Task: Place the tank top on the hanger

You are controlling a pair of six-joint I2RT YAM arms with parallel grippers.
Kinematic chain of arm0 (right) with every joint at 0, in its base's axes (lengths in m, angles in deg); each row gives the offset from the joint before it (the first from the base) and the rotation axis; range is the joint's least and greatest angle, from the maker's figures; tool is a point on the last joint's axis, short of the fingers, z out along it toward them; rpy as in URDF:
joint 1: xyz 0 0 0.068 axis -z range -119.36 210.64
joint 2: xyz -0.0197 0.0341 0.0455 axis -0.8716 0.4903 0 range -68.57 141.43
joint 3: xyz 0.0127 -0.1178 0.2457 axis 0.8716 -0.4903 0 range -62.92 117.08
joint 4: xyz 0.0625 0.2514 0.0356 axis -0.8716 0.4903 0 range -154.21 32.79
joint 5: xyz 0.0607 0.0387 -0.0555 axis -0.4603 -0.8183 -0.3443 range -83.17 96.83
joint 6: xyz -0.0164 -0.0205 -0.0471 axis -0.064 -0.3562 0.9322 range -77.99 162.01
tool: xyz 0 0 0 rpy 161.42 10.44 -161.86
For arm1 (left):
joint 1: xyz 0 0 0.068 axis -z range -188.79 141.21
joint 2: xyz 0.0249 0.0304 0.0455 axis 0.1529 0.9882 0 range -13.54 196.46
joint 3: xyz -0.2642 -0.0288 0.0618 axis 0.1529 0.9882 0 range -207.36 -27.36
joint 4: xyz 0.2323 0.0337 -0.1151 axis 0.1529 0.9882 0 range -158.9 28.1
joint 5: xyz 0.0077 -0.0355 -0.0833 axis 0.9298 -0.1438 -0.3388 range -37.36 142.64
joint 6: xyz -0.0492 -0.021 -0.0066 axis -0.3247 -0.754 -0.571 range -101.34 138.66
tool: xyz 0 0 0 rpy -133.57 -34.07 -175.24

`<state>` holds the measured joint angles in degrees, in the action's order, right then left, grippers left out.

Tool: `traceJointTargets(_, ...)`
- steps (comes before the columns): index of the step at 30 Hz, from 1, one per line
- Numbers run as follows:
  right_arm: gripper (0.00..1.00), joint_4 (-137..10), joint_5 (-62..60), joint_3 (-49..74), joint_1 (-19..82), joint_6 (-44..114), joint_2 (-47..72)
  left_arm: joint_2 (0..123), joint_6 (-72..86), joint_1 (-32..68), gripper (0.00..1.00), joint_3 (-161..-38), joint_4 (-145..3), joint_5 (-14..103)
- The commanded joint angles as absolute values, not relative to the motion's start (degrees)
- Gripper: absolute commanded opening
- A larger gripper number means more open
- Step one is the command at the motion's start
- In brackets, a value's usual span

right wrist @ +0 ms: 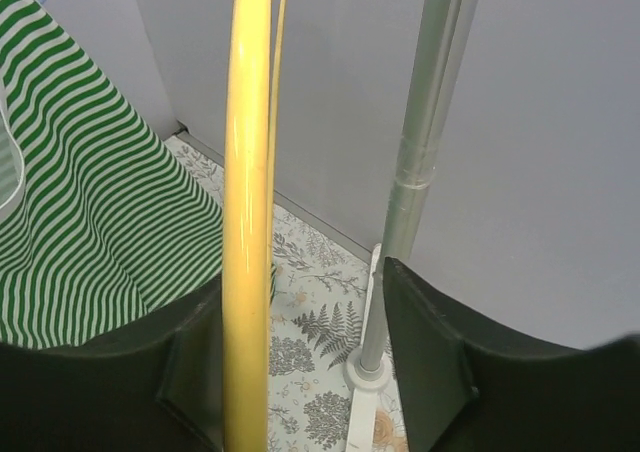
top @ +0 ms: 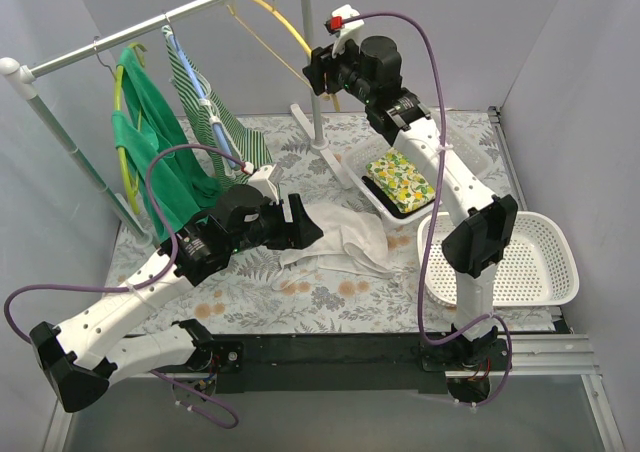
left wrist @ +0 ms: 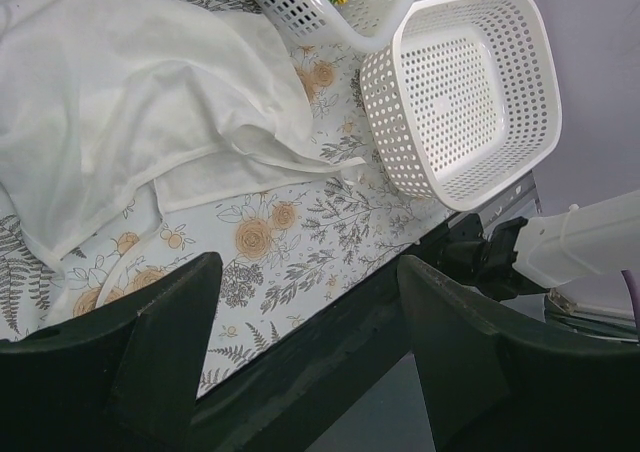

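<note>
The white tank top (top: 340,240) lies crumpled on the floral table cloth; it also shows in the left wrist view (left wrist: 130,102). My left gripper (top: 310,226) is open and empty, just left of and above the top's near edge (left wrist: 308,267). The yellow hanger (top: 285,27) hangs from the rail by its hook. My right gripper (top: 322,72) is open around the hanger's arc (right wrist: 247,212), which runs upright between the jaws, close against the left finger (right wrist: 195,362). The right gripper's midpoint (right wrist: 300,282) has free gap to the right finger.
A solid green garment (top: 150,162) and a green-and-white striped garment (top: 215,112) hang on the rail at left. The rack post (right wrist: 415,172) stands just beyond my right gripper. A white basket (top: 525,262) and a tray (top: 470,157) holding a floral item sit at right.
</note>
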<state>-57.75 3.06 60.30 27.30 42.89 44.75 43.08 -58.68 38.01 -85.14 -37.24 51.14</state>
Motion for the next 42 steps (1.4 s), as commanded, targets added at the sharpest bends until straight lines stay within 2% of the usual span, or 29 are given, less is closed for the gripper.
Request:
traceJointTargets(1,0.57,-58.1,6.5,64.5,27.1,46.0,44.6,41.3,-57.9,37.9,0.71,-87.0,-37.6,51.9)
traceJointTargets(2,0.55,-58.1,6.5,64.7,27.0,46.1,44.7,41.4,-57.9,37.9,0.71,-87.0,-37.6,51.8)
traceJointTargets(5,0.40,-57.5,6.4,65.7,26.5,46.7,44.9,41.5,-57.9,37.9,0.71,-86.9,-37.8,51.8)
traceJointTargets(7,0.33,-57.4,6.5,65.8,26.3,47.4,45.0,41.6,-57.9,37.9,0.71,-86.7,-38.0,51.8)
traceJointTargets(8,0.25,-57.3,6.5,65.9,26.1,47.5,45.0,41.6,-57.9,37.9,0.71,-86.7,-38.1,51.9)
traceJointTargets(13,0.02,-57.1,6.5,66.7,25.7,48.8,45.2,41.6,-57.8,37.9,0.71,-86.7,-38.0,51.9)
traceJointTargets(23,0.01,-58.5,3.2,68.3,25.7,48.1,43.6,41.8,-57.9,37.9,0.71,-86.4,-38.3,51.9)
traceJointTargets(42,0.01,-65.4,0.5,59.8,25.7,42.4,36.5,41.4,-58.2,37.9,0.71,-85.5,-38.4,51.9)
